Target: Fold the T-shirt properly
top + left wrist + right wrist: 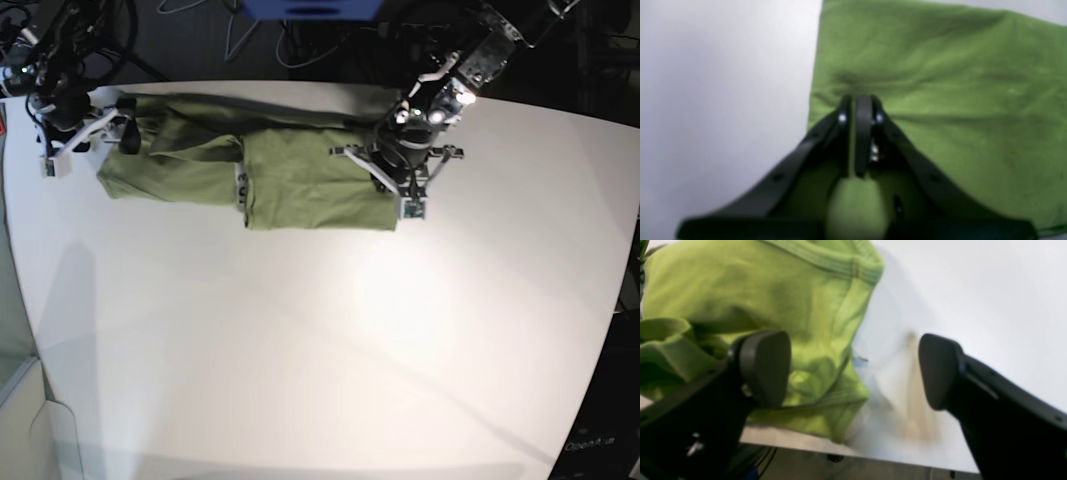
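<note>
Olive-green T-shirt (pixel 300 180) is laid in a long band across the far side of the white table (pixel 320 350). Its edge is pinched by the closed left gripper (pixel 860 100), presumably for folding; the right gripper (pixel 853 370) is held apart, empty.

Only the T-shirt (pixel 270 175) obstructs the far table (pixel 320 350) edge.

text: none readable | T-shirt (pixel 300 180): plain, no print or label showing | table (pixel 320 340): no markings | grippers: no legible lettering | both wrist views: too blurred for any fine print
</note>
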Available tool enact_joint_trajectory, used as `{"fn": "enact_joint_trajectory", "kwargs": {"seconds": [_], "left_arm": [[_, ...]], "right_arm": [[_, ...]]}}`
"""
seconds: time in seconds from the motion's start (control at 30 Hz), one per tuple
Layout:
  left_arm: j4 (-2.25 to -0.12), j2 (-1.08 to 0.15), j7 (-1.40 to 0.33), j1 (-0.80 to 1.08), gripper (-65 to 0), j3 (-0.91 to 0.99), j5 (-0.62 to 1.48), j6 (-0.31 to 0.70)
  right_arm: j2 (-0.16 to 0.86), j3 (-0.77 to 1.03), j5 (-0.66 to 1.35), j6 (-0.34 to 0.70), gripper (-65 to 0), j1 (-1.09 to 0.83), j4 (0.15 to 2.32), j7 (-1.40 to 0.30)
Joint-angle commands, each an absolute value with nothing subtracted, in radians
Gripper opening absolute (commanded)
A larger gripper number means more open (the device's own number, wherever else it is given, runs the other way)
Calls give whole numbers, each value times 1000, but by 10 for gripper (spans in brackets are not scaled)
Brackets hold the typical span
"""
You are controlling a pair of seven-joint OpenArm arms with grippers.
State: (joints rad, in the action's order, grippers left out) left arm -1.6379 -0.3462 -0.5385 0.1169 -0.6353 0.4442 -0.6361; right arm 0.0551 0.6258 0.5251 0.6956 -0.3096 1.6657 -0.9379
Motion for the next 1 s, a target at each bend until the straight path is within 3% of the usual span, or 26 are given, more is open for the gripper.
{"fn": "enact_joint_trajectory", "kwargs": {"seconds": [0.0,0.33,0.43,0.6,0.73,0.8,0.97], "left_arm": [[-1621,-361,-644,136,-625,-633,472,-680],[-1621,-364,-645,137,-625,-633,472,-680],[-1621,-363,-647,137,-625,-633,472,-680],[-1621,-360,-647,137,-626,-633,472,-680],[-1621,-358,-647,137,-626,-633,472,-680],[-1621,-358,-647,137,-626,-633,472,-680],[-1621,-357,-647,137,-626,-633,472,-680]], "right_arm": [[67,622,538,698,-62,-303,1667,-921],[81,599,536,698,-75,-286,1615,-920],[77,598,536,698,-183,-283,1615,-921],[65,579,536,698,-467,-286,1615,-921],[65,578,536,698,-614,-286,1615,-924],[65,578,536,698,-649,-286,1618,-926],[71,576,536,698,-644,-285,1624,-928]]}}
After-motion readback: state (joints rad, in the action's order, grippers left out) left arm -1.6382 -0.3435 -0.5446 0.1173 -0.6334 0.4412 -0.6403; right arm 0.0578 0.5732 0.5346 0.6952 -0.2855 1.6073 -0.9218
